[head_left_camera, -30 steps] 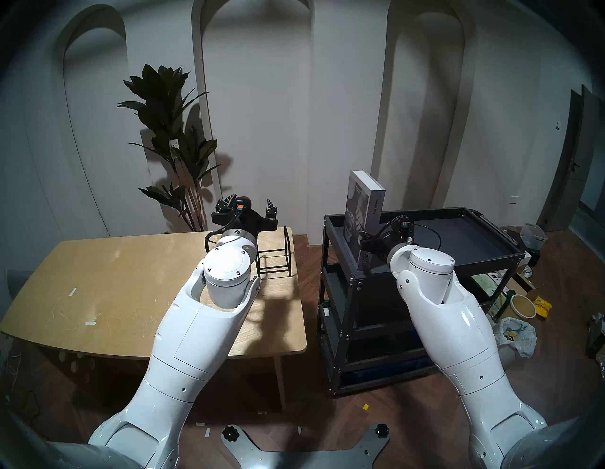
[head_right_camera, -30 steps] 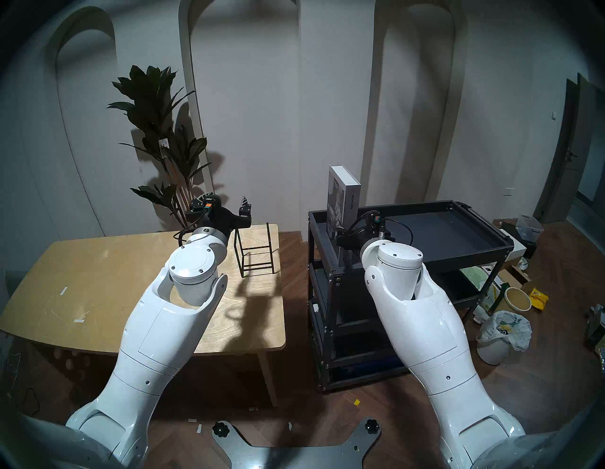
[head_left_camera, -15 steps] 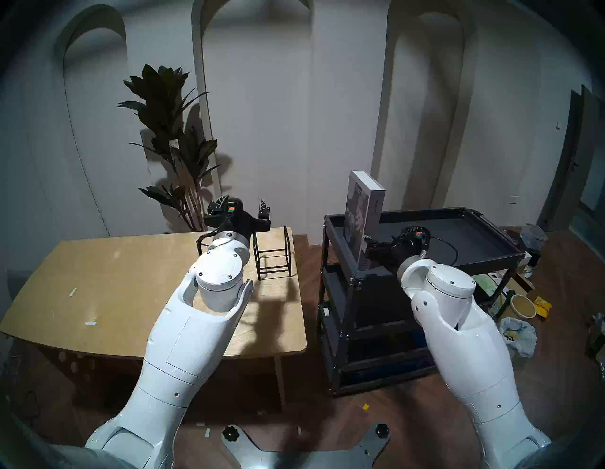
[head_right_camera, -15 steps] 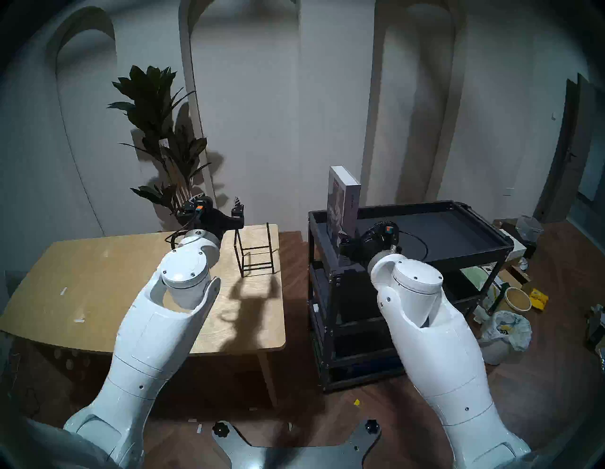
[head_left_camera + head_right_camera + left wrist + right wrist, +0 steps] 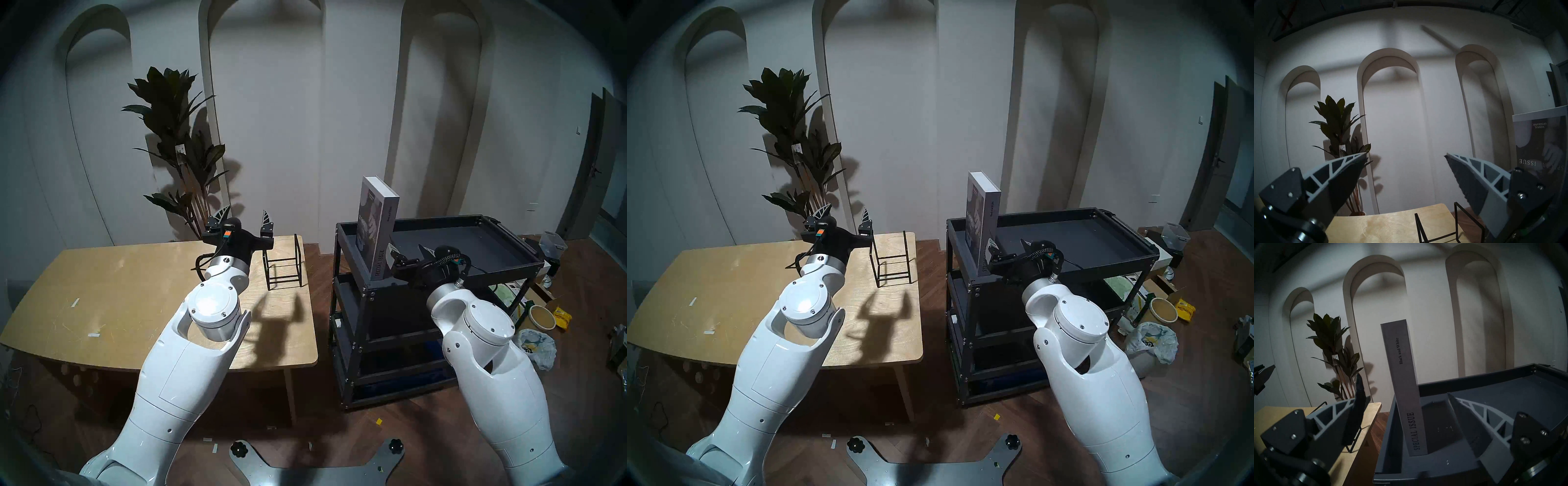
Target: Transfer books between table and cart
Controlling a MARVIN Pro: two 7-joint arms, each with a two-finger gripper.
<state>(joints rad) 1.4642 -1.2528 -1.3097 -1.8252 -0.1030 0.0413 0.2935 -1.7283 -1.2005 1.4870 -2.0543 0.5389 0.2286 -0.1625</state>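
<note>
The thick white-grey book (image 5: pixel 376 224) stands upright on end in the front left corner of the black cart's top tray (image 5: pixel 441 219), leaning on the left rim, spine "SPECIAL ISSUE" towards me (image 5: pixel 1405 387). My right gripper (image 5: pixel 407 247) is open and empty, low over the tray just in front of the spine and apart from it (image 5: pixel 1403 385). My left gripper (image 5: pixel 245 212) is open and empty, fingers pointing up, above the far right part of the plywood table (image 5: pixel 118 288). The book's cover shows at the right edge of the left wrist view (image 5: pixel 1542 149).
A small black wire rack (image 5: pixel 283 268) stands at the table's far right corner, just right of my left gripper. A tall potted plant (image 5: pixel 176 135) stands behind the table. A bucket (image 5: pixel 542 317), a bag and boxes lie on the floor right of the cart.
My right gripper has drawn back from the book's lower spine, towards me and to the right, and now stands open. My left gripper has drawn back and tilted up. The book has not moved.
</note>
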